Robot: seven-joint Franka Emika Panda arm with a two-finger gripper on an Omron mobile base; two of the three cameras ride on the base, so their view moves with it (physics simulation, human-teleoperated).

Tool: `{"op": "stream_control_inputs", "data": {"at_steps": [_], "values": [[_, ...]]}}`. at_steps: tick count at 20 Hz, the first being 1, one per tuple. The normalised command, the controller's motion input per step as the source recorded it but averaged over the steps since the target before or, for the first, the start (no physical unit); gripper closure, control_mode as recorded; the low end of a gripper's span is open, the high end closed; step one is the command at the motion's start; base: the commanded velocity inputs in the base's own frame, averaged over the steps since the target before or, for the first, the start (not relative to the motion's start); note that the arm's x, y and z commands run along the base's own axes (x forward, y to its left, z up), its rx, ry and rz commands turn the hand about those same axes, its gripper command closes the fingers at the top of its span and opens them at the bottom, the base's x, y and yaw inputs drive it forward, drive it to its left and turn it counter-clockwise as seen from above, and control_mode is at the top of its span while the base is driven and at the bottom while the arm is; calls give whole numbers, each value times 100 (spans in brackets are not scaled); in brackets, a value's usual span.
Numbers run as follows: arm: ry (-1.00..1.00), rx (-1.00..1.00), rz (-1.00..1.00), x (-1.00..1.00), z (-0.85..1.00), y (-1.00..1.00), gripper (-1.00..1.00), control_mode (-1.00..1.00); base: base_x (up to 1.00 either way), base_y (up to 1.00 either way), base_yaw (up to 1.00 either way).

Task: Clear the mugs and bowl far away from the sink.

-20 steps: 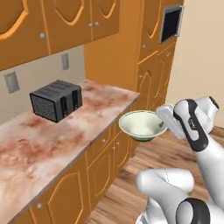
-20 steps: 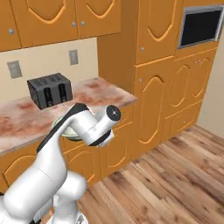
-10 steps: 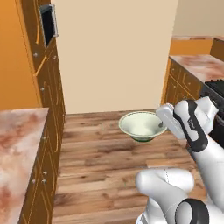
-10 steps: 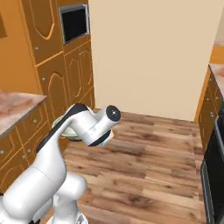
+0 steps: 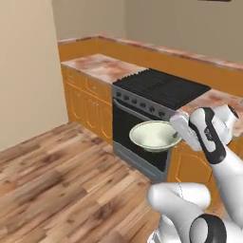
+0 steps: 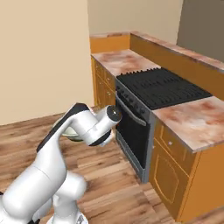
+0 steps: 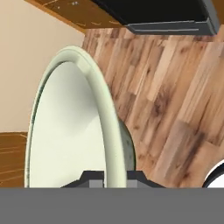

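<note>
Glossy white rounded arm (image 6: 48, 162) with dark joint bands and black caps.

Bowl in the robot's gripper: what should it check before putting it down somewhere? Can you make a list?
1. Grip on the bowl: ok. In the hand view the gripper clamps the rim.
2. Bowl level: ok, it sits upright in the left base view.
3. Bowl empty: ok, nothing shows inside it.
4. Landing spot: ok, the counter left of the stove looks bare.
5. Bowl over a counter: not ok, it hangs in front of the oven door, above the floor.
6. Far enough from the sink: cannot tell.
</note>
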Motion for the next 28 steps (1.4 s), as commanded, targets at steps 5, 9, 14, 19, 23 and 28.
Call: {"op": "stream_control_inputs", "data": {"at_steps": [5, 9, 14, 19, 23, 28], "values": [[0, 0, 0, 0, 0, 0, 100, 100, 41, 0, -78], [0, 0, 0, 0, 0, 0, 100, 100, 56, 4, -73], [0, 0, 0, 0, 0, 0, 100, 100, 68, 44, -70], [0, 0, 0, 0, 0, 0, 100, 100, 73, 67, -70], [0, 0, 0, 0, 0, 0, 100, 100, 77, 74, -68], [0, 0, 0, 0, 0, 0, 100, 100, 67, 71, -67]]}}
